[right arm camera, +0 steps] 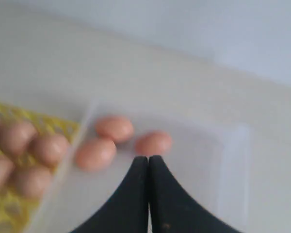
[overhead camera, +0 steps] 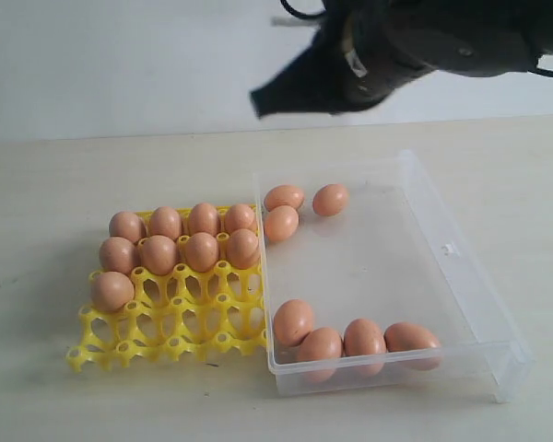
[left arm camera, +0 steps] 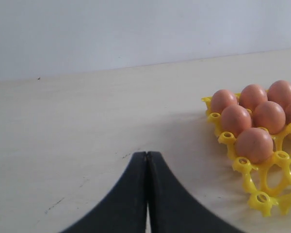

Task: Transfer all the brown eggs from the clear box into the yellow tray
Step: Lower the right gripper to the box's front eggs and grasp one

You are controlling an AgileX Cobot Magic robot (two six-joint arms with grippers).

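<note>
Layout: the yellow tray (overhead camera: 166,327) sits hard against the 9 o'clock wall of the clear box (overhead camera: 378,267), with bare worktop (overhead camera: 55,184) open around both. Nine brown eggs (overhead camera: 202,251) are in the tray: two far rows full, one at 9 o'clock in the third row, near cups free. In the box, three eggs (overhead camera: 281,223) lie at 11 o'clock and four (overhead camera: 364,337) along the 6 o'clock wall. The right gripper (overhead camera: 258,103), closed and empty, hangs above the 11 o'clock trio. The left gripper (left arm camera: 146,153), closed and empty, is over bare worktop, apart from the tray corner.
</note>
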